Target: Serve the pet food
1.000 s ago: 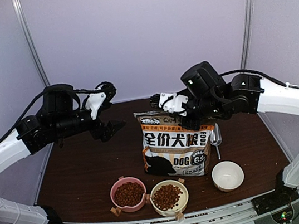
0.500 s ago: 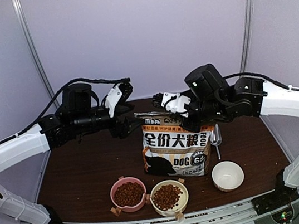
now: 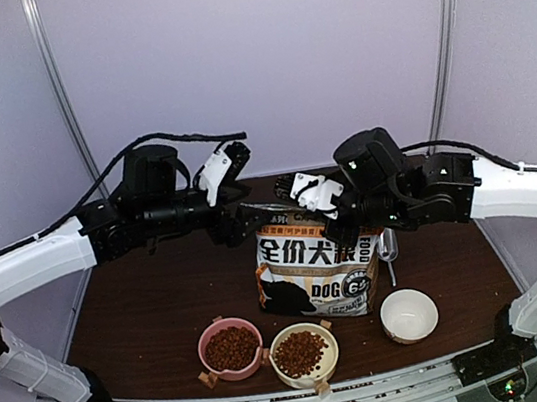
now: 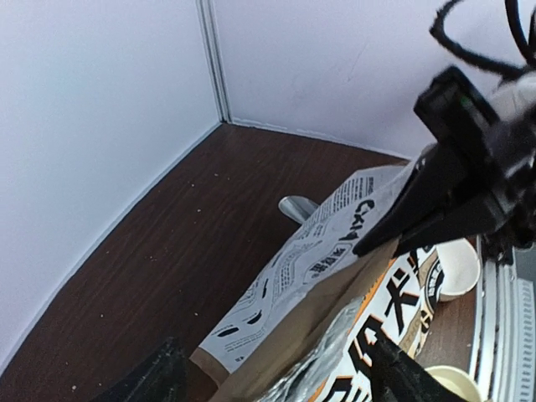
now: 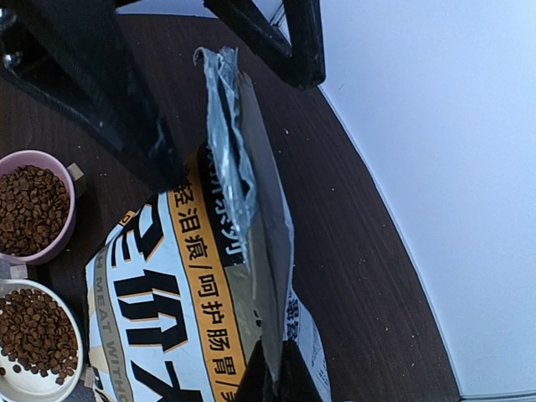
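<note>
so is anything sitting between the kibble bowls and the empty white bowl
Nothing visible: only bare dark table lies between the cream bowl of reddish-brown kibble and the empty white bowl; the kraft-brown printed bag stands behind.

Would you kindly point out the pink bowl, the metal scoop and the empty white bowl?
Pink bowl [image 3: 202, 350], top view, left rim.
Scoop [image 3: 387, 244], top view, its bowl end.
White bowl [image 3: 409, 313], top view, bare inside.

A fixed camera looked down from above the near edge over the whole table [image 3: 143, 311]. Both wrist cameras sat close beside the bag [image 3: 315, 275], which all three views shared.
</note>
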